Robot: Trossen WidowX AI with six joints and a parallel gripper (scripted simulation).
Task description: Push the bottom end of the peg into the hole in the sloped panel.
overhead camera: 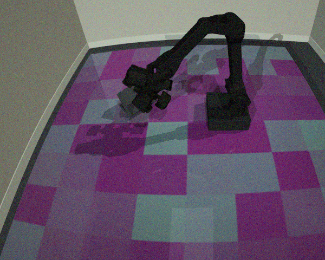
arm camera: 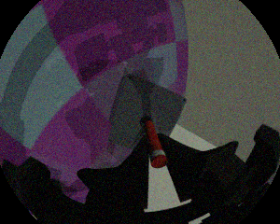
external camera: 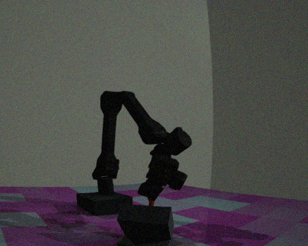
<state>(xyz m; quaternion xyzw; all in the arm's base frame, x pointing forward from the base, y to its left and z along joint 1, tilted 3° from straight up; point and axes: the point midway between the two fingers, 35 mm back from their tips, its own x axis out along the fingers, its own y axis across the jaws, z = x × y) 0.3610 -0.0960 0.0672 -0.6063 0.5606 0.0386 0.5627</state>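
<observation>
CLAW CLENCHED ON PEG, PEG AT THE PANEL

The claw (overhead camera: 142,107) (external camera: 152,198) (arm camera: 151,137) is closed on the red peg (external camera: 151,203) (arm camera: 154,140), gripping it between its fingers. In the top view the claw's body covers the peg; the exterior view shows only a short red length, between the fingertips and the top of the panel (overhead camera: 126,95) (external camera: 146,222) (arm camera: 170,107).

The wrist view gives the best sight of the peg. It is slender, with a rounded outline and a grey band near its closer end. Its far end meets a dark spot, apparently the hole (arm camera: 146,120), in the panel's grey face. Depth of entry, if any, cannot be told. The peg has not been let go.

The panel is a dark, angular block. In the exterior view it stands in front of the claw and hides whatever lies behind it; its sloped face is seen from the wrist.

The arm (overhead camera: 184,41) (external camera: 109,132) rises from a dark, boxy base (overhead camera: 227,124) (external camera: 88,203), bends at the top and reaches down to the panel. Base and panel stand apart on a surface (overhead camera: 164,173) (external camera: 220,217) (arm camera: 51,93) patterned in magenta, purple and pale blue-green squares. Shadows fall across it. Lighting is dim and the pictures are grainy.
</observation>
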